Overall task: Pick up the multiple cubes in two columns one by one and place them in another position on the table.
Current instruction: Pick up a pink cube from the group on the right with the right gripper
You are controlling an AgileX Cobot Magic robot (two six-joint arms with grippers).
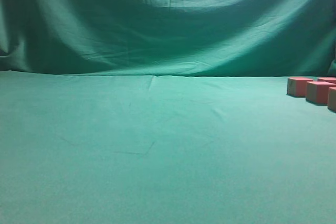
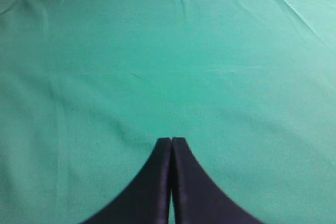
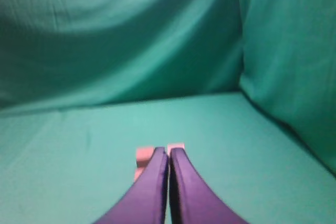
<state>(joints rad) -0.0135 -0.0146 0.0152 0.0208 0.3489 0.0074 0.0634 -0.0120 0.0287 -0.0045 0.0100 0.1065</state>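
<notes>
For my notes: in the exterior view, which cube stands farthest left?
The cube with a small dark mark on its front face; the other cubes lie to its right, by the picture's edge.

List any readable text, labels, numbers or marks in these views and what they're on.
None readable in any view.
Cubes: a small dark mark on the front face of the leftmost one, too small to tell if it is writing.
Table cloth, backdrop and both grippers: no printing visible.
</notes>
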